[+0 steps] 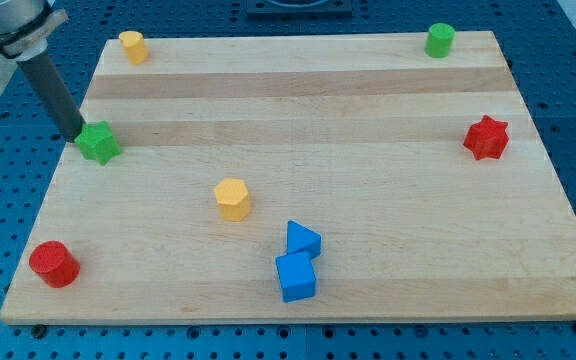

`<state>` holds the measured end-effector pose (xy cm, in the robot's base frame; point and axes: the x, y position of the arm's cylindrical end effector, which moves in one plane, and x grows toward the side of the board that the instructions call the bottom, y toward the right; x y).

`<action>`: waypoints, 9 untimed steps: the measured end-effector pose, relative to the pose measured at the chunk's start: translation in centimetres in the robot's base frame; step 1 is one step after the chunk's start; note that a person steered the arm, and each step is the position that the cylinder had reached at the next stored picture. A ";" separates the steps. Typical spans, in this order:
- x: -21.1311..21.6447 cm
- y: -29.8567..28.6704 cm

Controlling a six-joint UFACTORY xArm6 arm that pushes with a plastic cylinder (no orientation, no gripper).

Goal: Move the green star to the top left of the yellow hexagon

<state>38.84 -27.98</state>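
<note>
My tip (79, 136) touches the green star (98, 143) at its 9 o'clock side, near the desk (368, 110) edge; there is no pincer, so no opening to report. The yellow hexagon (232, 198) lies at the star's 4 o'clock. Push gently toward 3 o'clock, stopping short at the hexagon's 10 o'clock. Blocks look smooth and matte on pale wood grain.

text: none readable | labels: none | numbers: none

On the desk (368, 110): yellow heart (132, 46), green cylinder (440, 40), red star (486, 138), red cylinder (54, 264), blue cube (296, 277) seemingly touching blue triangle (303, 240).
</note>
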 end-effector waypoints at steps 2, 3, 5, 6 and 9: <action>5.1 1.5; 6.9 1.8; 0.8 5.1; -2.2 9.4; -2.5 13.1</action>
<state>36.30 -14.85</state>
